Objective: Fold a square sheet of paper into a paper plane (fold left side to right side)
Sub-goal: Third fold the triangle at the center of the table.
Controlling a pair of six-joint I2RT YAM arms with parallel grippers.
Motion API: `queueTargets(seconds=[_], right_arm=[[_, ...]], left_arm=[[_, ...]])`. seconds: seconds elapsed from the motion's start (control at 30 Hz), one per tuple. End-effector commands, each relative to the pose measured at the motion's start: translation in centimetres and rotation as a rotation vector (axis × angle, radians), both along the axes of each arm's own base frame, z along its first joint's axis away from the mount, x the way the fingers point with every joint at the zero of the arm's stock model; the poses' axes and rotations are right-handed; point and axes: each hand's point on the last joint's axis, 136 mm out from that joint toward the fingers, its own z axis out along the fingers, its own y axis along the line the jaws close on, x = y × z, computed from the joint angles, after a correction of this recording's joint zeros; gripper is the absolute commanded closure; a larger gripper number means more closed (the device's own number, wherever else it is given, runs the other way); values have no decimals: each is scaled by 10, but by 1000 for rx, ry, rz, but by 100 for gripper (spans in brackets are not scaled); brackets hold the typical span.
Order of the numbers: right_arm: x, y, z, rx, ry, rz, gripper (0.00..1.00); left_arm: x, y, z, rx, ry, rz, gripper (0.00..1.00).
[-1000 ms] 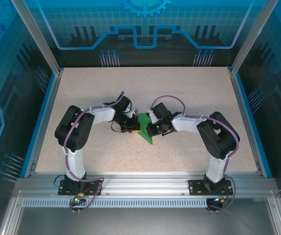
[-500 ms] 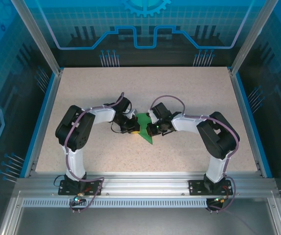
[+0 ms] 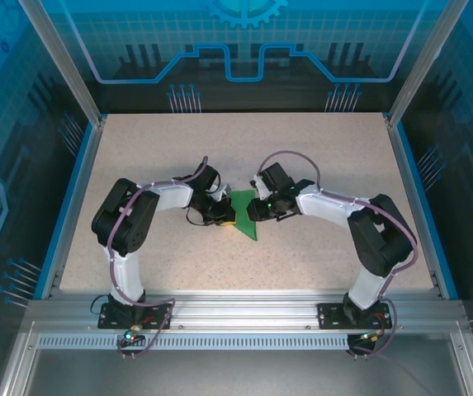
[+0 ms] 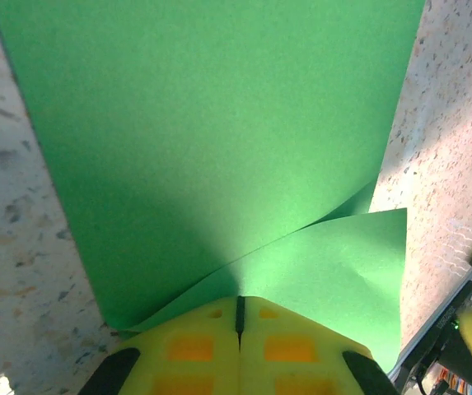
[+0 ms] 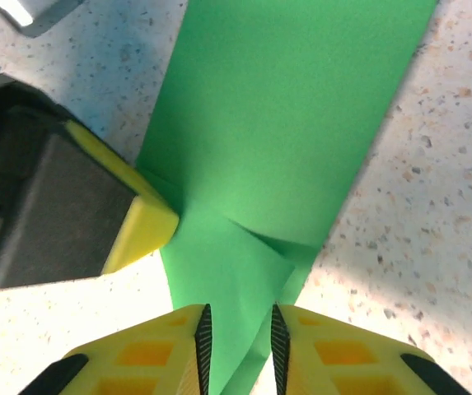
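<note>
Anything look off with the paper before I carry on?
Yes. By the left tool, a lower flap of the square sheet of paper juts out crooked from under the rest and carries a small dent, so the layers sit askew.

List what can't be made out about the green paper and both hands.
- Top view: the green paper is partly covered by the left hand and right hand; its creases too small to read.
- Left wrist view: the paper's far edge is cut off at the top; the shut fingers hide whether they pinch or just press it.
- Right wrist view: the paper runs between the parted fingers and off the bottom edge, near end unseen.
</note>
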Motion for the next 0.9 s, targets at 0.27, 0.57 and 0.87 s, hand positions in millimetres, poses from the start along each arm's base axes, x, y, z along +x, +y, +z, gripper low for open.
queueTargets(seconds=[0.27, 0.57, 0.87], right_arm=[[-50, 31, 8, 84, 241, -69, 92], [-42, 44, -20, 40, 296, -112, 92], [-43, 38, -39, -31, 335, -134, 92]], left_arm=[[-26, 19, -30, 110, 101, 13, 100], [-26, 19, -31, 113, 101, 11, 100], [-26, 19, -31, 111, 103, 13, 100]])
